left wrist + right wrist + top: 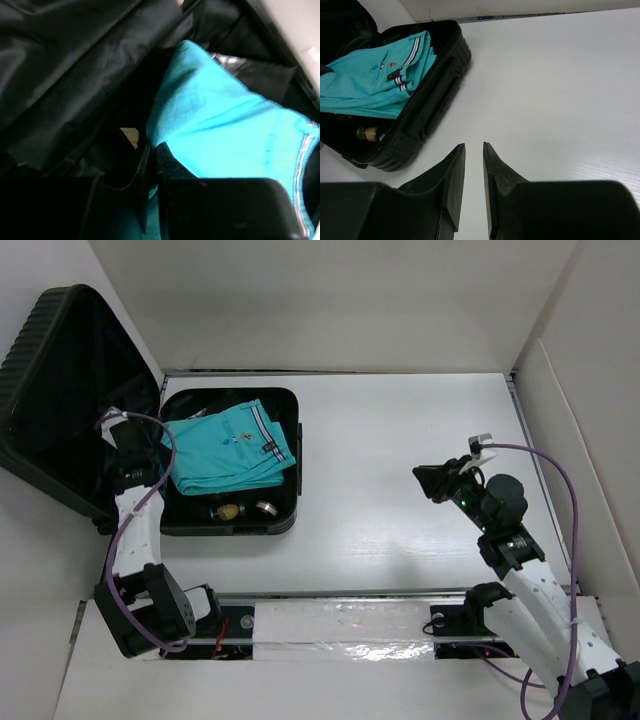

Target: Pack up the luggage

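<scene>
luggage (230, 525) is lying open at tabletop (400, 490) far left, shirt (225, 450) + bottle (230, 510) sitting inside. left fingers (152, 160) are pressing together by shirt; right fingers (474, 165) are hovering slightly apart, empty. prob. only shutting lid (70, 380) remaining.

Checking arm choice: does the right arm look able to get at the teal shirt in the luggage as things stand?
Probably yes: bare table lies between the right gripper and the open luggage, and the teal shirt lies uncovered on top. Reach itself is uncertain.

black ribbed luggage (70, 380), teal shirt (225, 450) with striped collar, white table (420, 420)
</scene>
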